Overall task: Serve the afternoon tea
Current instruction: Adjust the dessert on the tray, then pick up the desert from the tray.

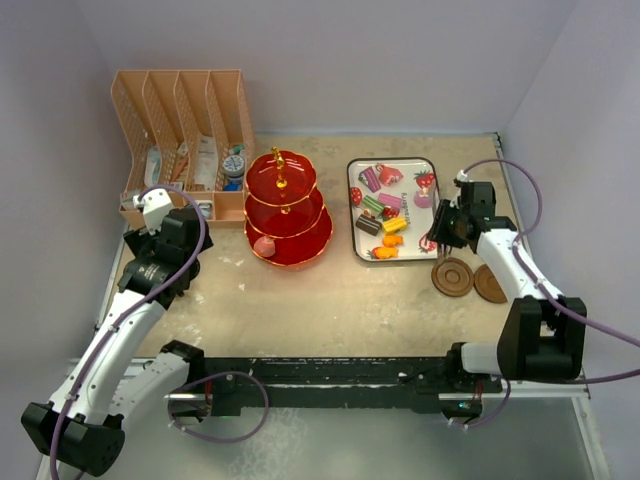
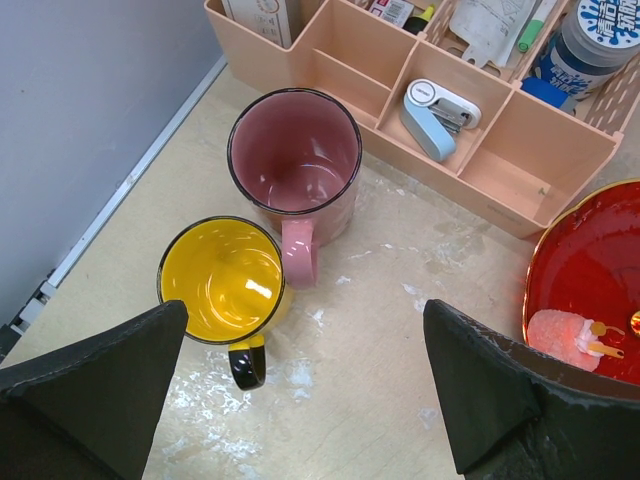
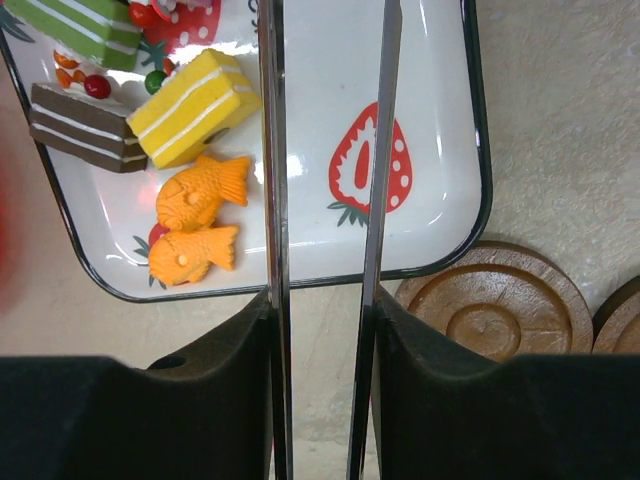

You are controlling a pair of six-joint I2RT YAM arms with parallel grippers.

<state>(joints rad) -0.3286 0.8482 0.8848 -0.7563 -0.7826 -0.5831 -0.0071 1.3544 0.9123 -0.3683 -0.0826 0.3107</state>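
The red three-tier stand [image 1: 288, 210] stands mid-table, with one pink sweet [image 2: 560, 335] on its bottom tier. In the left wrist view a pink mug [image 2: 293, 160] and a yellow mug [image 2: 222, 280] stand upright side by side and touching, to the left of the stand. My left gripper [image 2: 307, 335] hovers open above the mugs, holding nothing. My right gripper [image 3: 322, 310] is shut on the metal tongs [image 3: 272, 150], whose two arms reach over the strawberry-print tray [image 3: 440, 200]. Several toy cakes lie there: a yellow cake [image 3: 195, 120] and two orange fish [image 3: 200, 195].
A peach desk organiser [image 1: 185, 130] stands at the back left, just behind the mugs, with a stapler [image 2: 435, 105] in a front slot. Two wooden coasters [image 1: 452, 277] lie beside the tray's near right corner. Walls close in the left, back and right.
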